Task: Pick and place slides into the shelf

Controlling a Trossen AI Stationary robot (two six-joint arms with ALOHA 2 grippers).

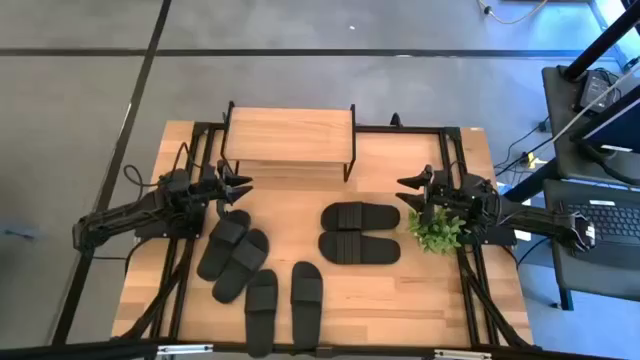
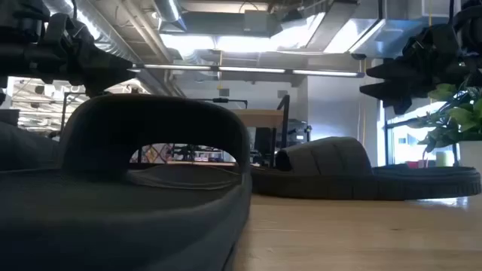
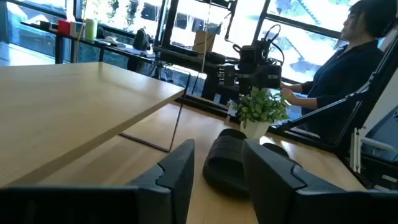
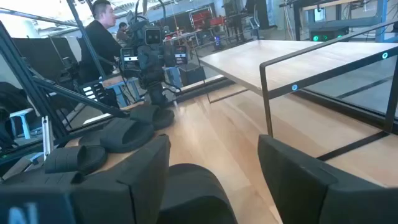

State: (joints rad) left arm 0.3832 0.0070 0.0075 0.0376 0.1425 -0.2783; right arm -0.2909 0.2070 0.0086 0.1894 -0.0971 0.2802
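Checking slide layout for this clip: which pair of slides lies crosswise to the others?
The pair nearest the potted plant: slides and lie sideways across the table, while the other four point roughly toward the shelf.

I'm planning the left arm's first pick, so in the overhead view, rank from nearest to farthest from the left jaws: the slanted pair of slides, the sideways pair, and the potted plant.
From the left gripper:
1. Slanted pair of black slide sandals, just below it on the left.
2. Sideways pair of black slide sandals, mid-table.
3. Small green potted plant, far right beside the right gripper.
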